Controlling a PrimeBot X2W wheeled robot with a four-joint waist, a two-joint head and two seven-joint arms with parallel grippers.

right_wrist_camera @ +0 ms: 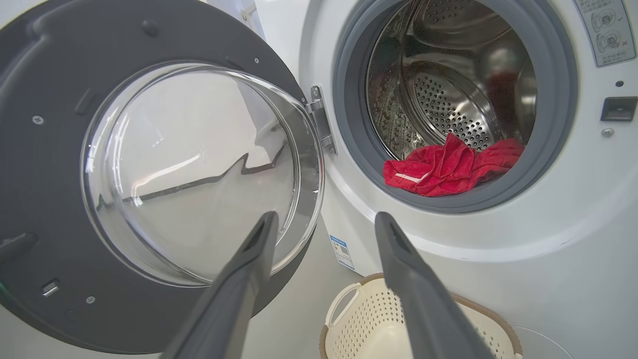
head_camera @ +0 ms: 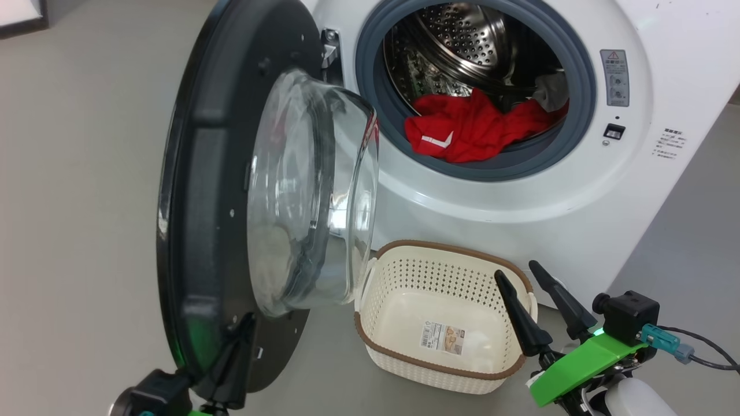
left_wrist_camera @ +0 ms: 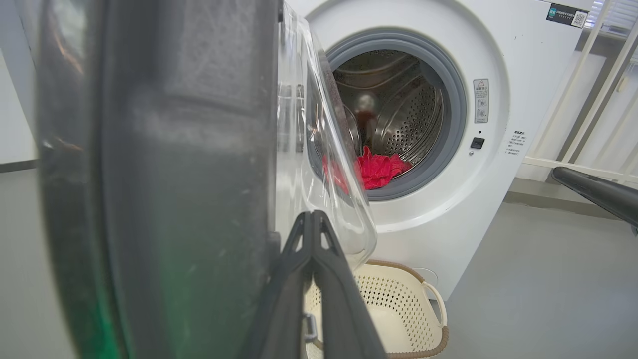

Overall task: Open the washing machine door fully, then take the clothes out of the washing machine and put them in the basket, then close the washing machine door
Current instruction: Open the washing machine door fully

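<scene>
Step in hand: opening the washing machine door (head_camera: 214, 190). Judged near its end, as the door stands swung out to the left of the washing machine (head_camera: 491, 202), roughly square to its front.
Left hand (left_wrist_camera: 311, 219): fingers pressed together, pinching nothing. The tips are at the door's lower inner face, beside the glass bowl (head_camera: 306, 190); contact cannot be confirmed.
Right hand (head_camera: 517, 270): fingers spread, empty, low before the washing machine's front.
Clothes (head_camera: 462, 136): red heap at the front lip of the drum (head_camera: 462, 40) inside the washing machine, lapping the grey ring (head_camera: 370, 81).
Basket (head_camera: 399, 289): empty, on the floor (head_camera: 69, 173) just in front of the washing machine, below its opening.
Next move: judged to call for a further outward push on the door if travel remains. The right hand then lifts into the opening and closes on the heap's nearest fold.
</scene>
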